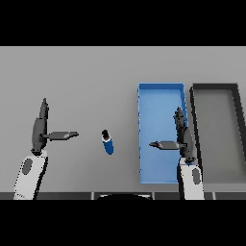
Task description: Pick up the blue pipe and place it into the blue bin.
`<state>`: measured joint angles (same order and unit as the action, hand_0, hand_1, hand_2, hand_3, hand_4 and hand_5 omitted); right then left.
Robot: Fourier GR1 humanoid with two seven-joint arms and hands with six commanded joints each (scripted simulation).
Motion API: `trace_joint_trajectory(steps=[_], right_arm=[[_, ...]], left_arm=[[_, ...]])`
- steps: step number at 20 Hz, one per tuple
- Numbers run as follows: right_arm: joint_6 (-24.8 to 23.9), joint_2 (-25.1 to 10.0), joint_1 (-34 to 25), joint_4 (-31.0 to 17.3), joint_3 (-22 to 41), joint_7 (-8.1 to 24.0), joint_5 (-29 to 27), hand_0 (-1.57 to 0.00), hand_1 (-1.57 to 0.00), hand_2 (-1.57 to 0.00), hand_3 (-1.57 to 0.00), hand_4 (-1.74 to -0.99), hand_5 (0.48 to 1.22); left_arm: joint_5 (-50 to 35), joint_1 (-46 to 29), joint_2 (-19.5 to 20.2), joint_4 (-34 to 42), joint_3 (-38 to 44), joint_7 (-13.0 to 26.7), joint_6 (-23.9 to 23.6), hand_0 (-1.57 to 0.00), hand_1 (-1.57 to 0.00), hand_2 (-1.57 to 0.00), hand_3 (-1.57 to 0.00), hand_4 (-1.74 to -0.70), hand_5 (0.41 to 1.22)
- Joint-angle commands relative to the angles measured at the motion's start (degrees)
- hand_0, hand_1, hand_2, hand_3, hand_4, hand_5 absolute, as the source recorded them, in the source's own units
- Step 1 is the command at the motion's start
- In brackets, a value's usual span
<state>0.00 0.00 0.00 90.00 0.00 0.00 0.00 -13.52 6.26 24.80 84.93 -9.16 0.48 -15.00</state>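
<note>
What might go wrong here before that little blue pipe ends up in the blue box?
The blue pipe is small and lies loose on the table, so it may roll or slip when grasped. The right hand hovers over the blue bin, and reaching across could knock its left wall. A dark bin sits right beside the blue one, so a careless drop could land there. The left hand is open, apart from the pipe.

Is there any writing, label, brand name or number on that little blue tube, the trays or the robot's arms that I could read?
None: no readable text shows anywhere.
blue pipe: plain blue with a dark end, no marking.
blue bin: bare walls and floor, no label.
dark bin: no label.
left hand and right hand: dark, unmarked; the white forearms carry only a grey oval patch, no letters.
</note>
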Motion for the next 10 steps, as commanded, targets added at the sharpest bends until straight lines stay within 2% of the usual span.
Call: trace_joint_trajectory(steps=[1, 6, 7, 8, 10], right_arm=[[-0.04, -0.02, -0.02, -0.01, -0.03, 0.01, -0.03, 0.00, 0.00, 0.00, 0.00, -1.205, 0.629], [0.03, -0.37, -0.43, -0.15, -0.39, 0.23, -0.27, 0.00, 0.00, 0.00, 0.00, -1.205, 0.629], [0.75, -4.32, 1.52, 2.19, 1.19, -4.68, 3.96, 0.00, 0.00, 0.00, 0.00, -1.205, 0.629], [0.99, -6.37, 3.10, 3.52, 2.24, -6.78, 6.57, 0.00, 0.00, 0.00, 0.00, -1.201, 0.628], [1.14, -7.43, 5.25, 5.23, 4.30, -7.65, 9.83, 0.00, 0.00, 0.00, 0.00, -1.197, 0.626]], left_arm=[[0.01, 0.02, -0.04, 0.01, 0.01, -0.25, -0.04, 0.00, 0.00, 0.00, 0.00, -0.97, 0.593], [0.26, 0.41, -0.28, 0.23, -0.27, -0.09, -0.32, 0.00, 0.00, 0.00, 0.00, -0.97, 0.593], [0.77, -1.46, 3.36, -0.35, -1.67, -3.86, 5.56, 0.00, 0.00, 0.00, 0.00, -0.97, 0.593], [1.01, -2.46, 6.15, -0.38, -2.20, -6.15, 9.31, 0.00, 0.00, 0.00, 0.00, -0.96, 0.592], [0.96, -2.87, 8.48, -1.30, -2.71, -8.62, 13.47, 0.00, 0.00, 0.00, 0.00, -0.96, 0.590]])
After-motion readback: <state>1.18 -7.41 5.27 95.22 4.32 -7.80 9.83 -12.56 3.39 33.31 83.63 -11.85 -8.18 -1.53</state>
